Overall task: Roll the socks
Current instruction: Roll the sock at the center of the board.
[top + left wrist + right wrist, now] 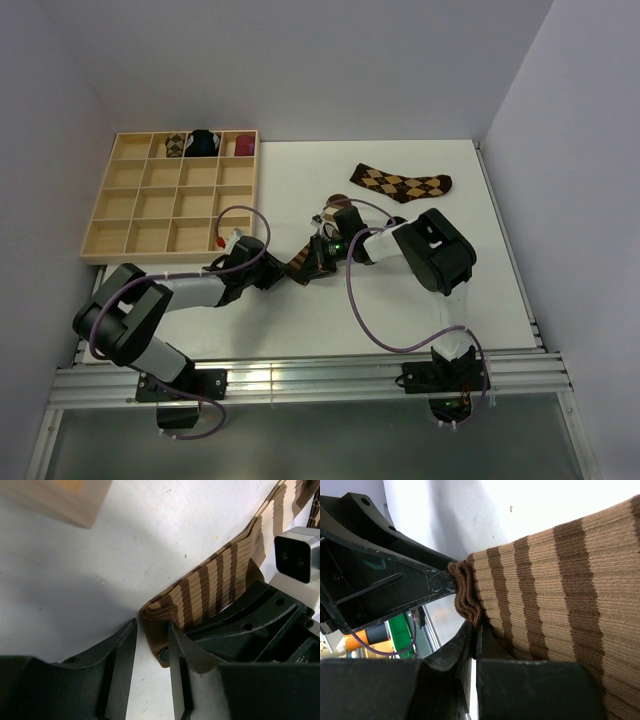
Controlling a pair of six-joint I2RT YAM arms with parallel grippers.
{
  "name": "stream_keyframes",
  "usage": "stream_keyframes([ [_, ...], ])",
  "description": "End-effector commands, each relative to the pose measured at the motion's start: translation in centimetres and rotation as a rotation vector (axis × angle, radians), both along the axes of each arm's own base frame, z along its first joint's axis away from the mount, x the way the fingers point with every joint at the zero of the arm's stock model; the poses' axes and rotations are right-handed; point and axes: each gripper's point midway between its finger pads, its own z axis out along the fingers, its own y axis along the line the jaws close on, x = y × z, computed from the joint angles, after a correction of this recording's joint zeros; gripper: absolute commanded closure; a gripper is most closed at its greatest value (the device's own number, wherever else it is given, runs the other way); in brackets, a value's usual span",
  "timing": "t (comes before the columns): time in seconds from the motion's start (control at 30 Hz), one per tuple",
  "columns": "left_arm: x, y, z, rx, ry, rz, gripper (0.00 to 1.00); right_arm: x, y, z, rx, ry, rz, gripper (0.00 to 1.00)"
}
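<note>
Striped sock [545, 580] lies on the surface [150, 540], its folded end clamped in the right hand [475, 632], likely to anchor the roll; left hand [152, 630], jaws apart, straddles the brown edge.

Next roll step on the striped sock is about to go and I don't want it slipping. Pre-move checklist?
1. Right gripper pinching the striped sock: ok, jaws shut on its edge.
2. Left gripper clamped on the folded end: not ok, jaws open, fabric against one finger only, table showing in the gap.
3. Roll begun: ok, a few layers are stacked at that end.
4. Clearance between the grippers: not ok, they nearly touch at the sock.
5. Argyle sock out of the way: ok, it lies flat farther back, apart from both arms.
</note>
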Motion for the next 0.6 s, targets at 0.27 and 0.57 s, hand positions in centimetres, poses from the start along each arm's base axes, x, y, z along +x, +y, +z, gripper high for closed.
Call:
stream_keyframes([
  [0.27,-0.9,1.4,-3.3,0.166,0.137,0.001,0.67,-0.5,-1.6,-3.1,-0.111,0.043,-0.045,0.93],
  [0.57,-1.4,1.7,-4.1,0.249,0.196,-0.005,0.81,0.3,-2.6,-1.9,-0.188,-0.051,-0.066,0.60],
])
